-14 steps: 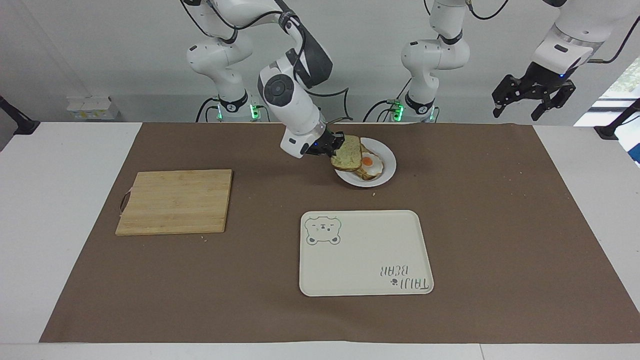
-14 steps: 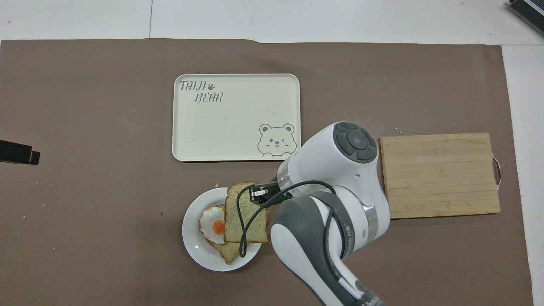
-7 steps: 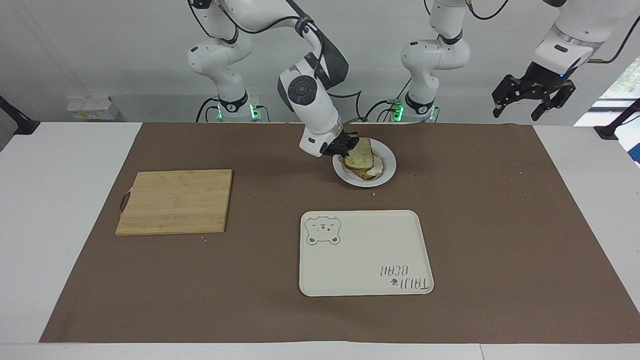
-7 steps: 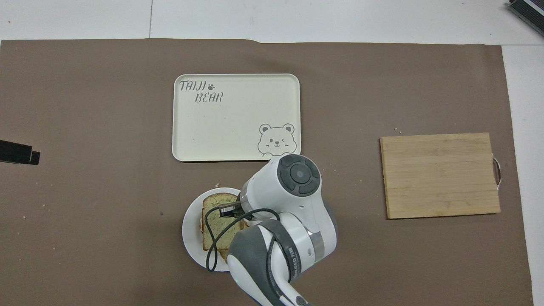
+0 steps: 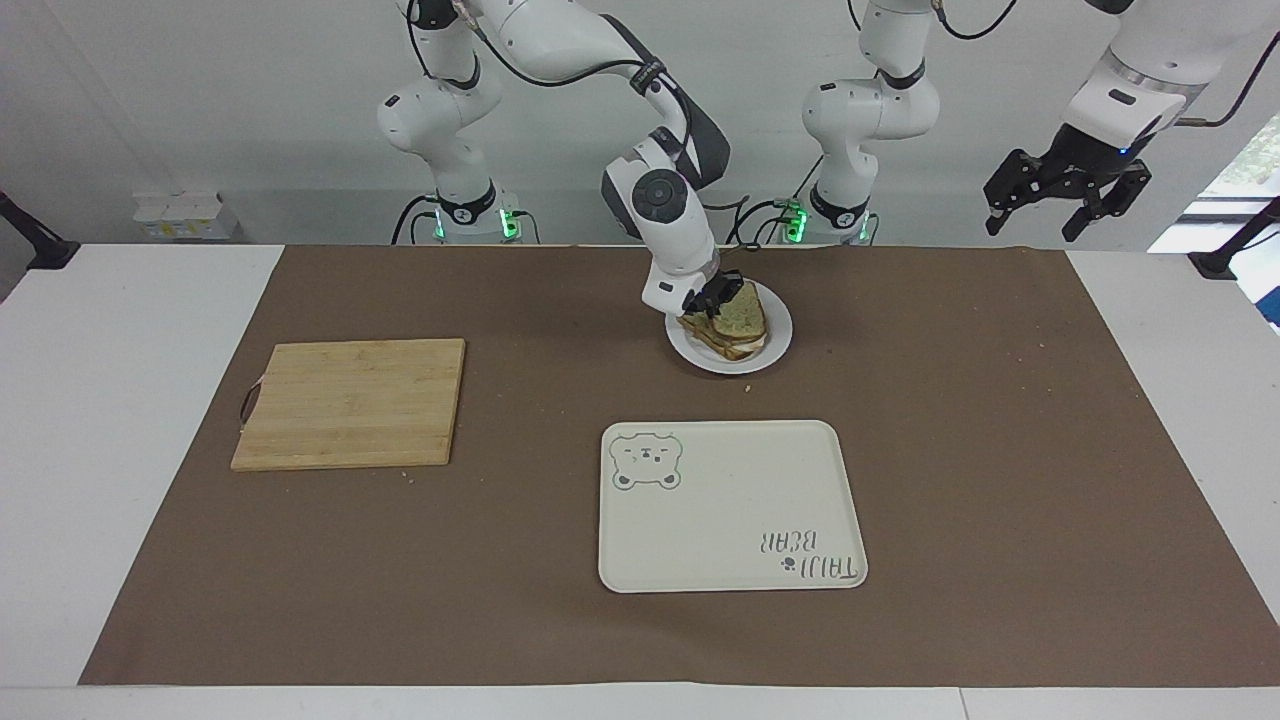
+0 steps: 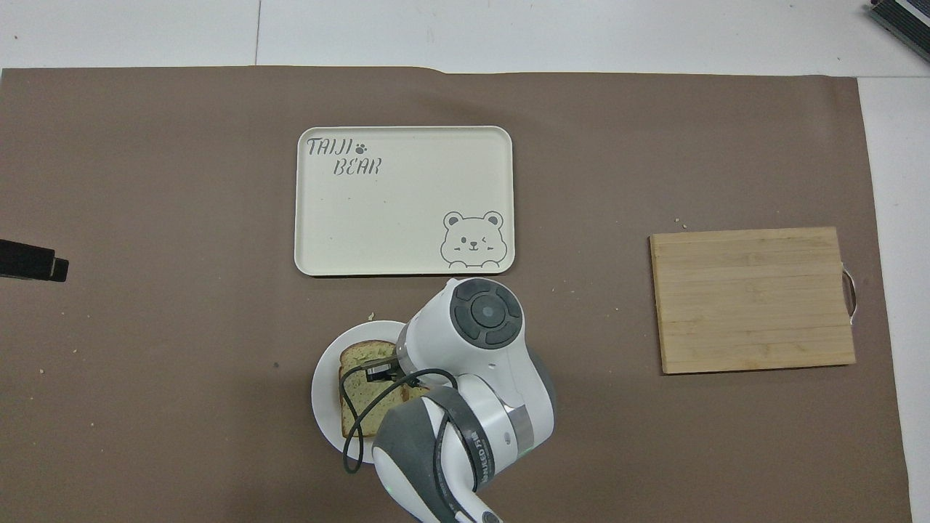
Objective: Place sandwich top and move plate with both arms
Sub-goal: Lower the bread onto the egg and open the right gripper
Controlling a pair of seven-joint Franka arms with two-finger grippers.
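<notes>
The sandwich top (image 5: 743,313) (image 6: 361,396) sits slightly tilted over the lower bread slice (image 5: 728,347) on the white plate (image 5: 733,366) (image 6: 322,398) and hides most of the egg between them. My right gripper (image 5: 722,294) (image 6: 381,373) is shut on the top slice's edge toward the right arm's end of the table, low over the plate. In the overhead view the right arm's wrist covers part of the plate. My left gripper (image 5: 1040,218) waits, raised and open, over the left arm's end of the table. Only its dark tip (image 6: 33,261) shows from overhead.
A cream tray with a bear drawing (image 5: 730,505) (image 6: 403,200) lies farther from the robots than the plate. A wooden cutting board (image 5: 350,400) (image 6: 752,298) lies toward the right arm's end. Crumbs dot the brown mat.
My right gripper carried the sandwich top toward the left arm's end and down over the egg slice, which is now mostly covered. The left arm has not moved.
</notes>
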